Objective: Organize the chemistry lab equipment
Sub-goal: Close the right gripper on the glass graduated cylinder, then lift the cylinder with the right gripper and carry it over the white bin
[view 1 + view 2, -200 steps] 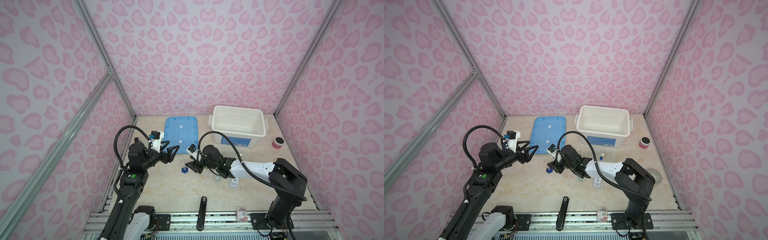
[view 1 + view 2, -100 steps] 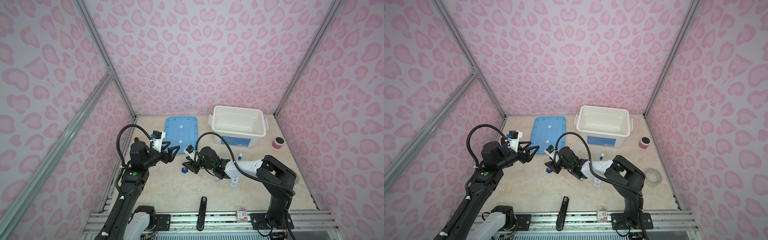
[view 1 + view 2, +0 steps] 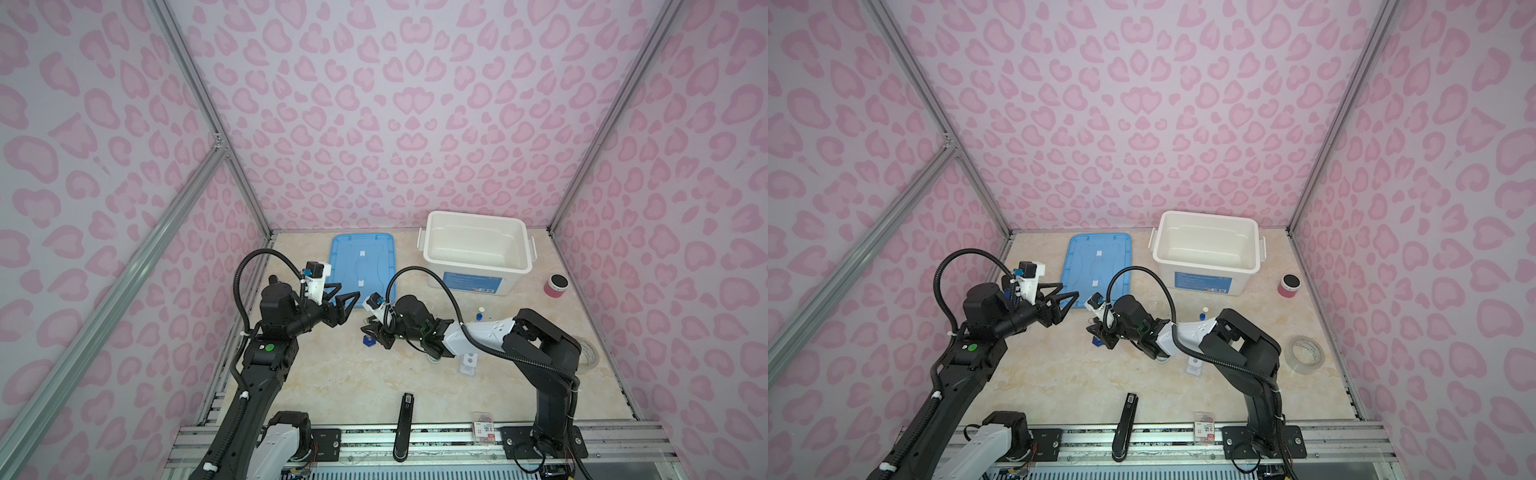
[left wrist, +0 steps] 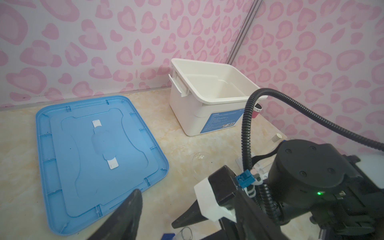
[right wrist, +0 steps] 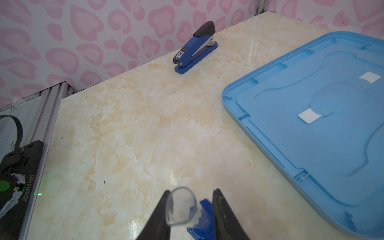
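The small blue-based glass cylinder [image 3: 368, 340] [image 5: 181, 205] stands on the table left of centre. My right gripper [image 3: 376, 332] [image 5: 192, 207] reaches across to it, jaws on either side. One finger rests against the glass; a narrow gap shows on the other side. Up in the air to the left of it hovers my left gripper [image 3: 340, 300] [image 3: 1065, 300], open and empty. A white holed rack [image 3: 468, 365] lies by the right arm. Close by stand a blue-capped test tube [image 3: 478, 317] and a tiny pale cup [image 3: 481, 309]. A clear glass vessel [image 4: 202, 159] sits near the lid.
A white bin [image 3: 469, 282] stands at the back right, a blue lid [image 3: 361, 266] flat to its left. A pink can [image 3: 555, 286] and a tape roll [image 3: 1306, 354] sit at the right. A black stapler [image 3: 405, 415] lies at the front edge, a blue stapler [image 5: 195, 47] by the left wall.
The right jaws have narrowed around the cylinder, and the right arm has folded in and reached a little further left. The left arm has barely moved.
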Controlling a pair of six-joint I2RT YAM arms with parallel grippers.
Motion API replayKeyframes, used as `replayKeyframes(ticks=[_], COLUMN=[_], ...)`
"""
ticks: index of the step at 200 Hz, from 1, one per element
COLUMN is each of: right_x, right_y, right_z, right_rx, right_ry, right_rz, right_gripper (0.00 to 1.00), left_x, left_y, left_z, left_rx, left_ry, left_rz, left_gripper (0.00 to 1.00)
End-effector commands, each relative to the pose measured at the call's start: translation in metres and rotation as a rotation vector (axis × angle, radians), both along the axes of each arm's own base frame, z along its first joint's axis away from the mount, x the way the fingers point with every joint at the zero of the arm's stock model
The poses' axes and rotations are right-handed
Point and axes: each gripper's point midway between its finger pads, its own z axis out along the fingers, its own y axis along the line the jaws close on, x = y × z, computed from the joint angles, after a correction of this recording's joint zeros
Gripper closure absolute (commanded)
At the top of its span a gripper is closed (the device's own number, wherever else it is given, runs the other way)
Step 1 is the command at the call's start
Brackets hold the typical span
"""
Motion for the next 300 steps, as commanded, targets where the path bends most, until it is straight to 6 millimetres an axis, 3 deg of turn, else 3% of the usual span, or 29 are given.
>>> replayKeyframes(ticks=[1, 42, 77, 128, 178, 256, 300], right_x=[0.002, 0.003, 0.002, 0.005, 0.016, 0.067, 0.103], right_y=[0.004, 0.003, 0.001, -0.016, -0.049, -0.138, -0.178], right_z=[0.002, 0.004, 0.007, 0.034, 0.088, 0.198, 0.224], right_rx=[0.011, -0.002, -0.015, -0.055, -0.054, -0.052, -0.078], right_ry=[-0.023, -0.035, -0.042, -0.050, -0.067, -0.133, -0.170], right_rz=[-0.002, -0.009, -0.015, -0.032, -0.082, -0.284, -0.394], right_gripper=[0.71, 0.82, 0.85, 0.86, 0.85, 0.85, 0.85], left_x=[0.000, -0.001, -0.001, -0.001, 0.003, -0.009, -0.012], left_y=[-0.001, -0.001, -0.001, -0.003, 0.004, -0.004, -0.014], left_z=[0.005, 0.005, 0.005, 0.006, 0.009, 0.018, 0.021], left_rx=[-0.006, -0.004, -0.004, 0.000, 0.014, 0.121, 0.178], left_ry=[-0.023, -0.022, -0.025, -0.025, -0.037, -0.106, -0.119], left_rz=[-0.007, -0.010, -0.011, -0.019, 0.038, 0.027, 0.002], left_gripper=[0.28, 0.28, 0.28, 0.29, 0.31, 0.31, 0.34])
